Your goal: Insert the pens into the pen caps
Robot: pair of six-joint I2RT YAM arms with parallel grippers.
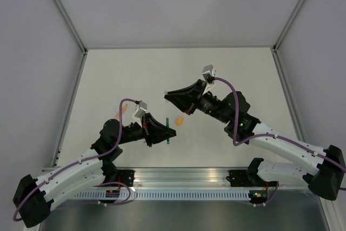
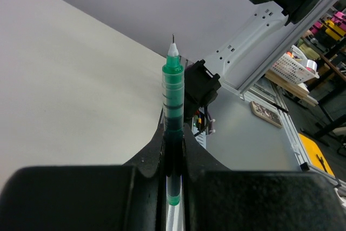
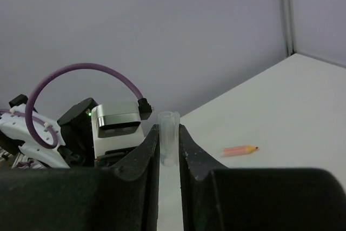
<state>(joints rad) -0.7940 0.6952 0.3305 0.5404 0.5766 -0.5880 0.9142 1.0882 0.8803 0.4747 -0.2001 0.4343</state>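
— What is the left gripper (image 1: 165, 132) holding?
— Its jaws are pinching the thin dark pen with the green end (image 2: 173, 106), needle tip pointing outward, toward the far edge of the pale desk (image 1: 227, 68).
— And the right gripper (image 1: 168, 97)?
— Its jaws are pinching a pale translucent stubby cap (image 3: 168, 131), open end outward, over mid-desk. A bright orange cap (image 1: 180, 121) is lying near both.

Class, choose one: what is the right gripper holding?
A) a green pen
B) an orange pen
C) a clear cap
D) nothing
C: in the right wrist view, the right gripper is closed on a clear cap, which sticks out between its fingers.
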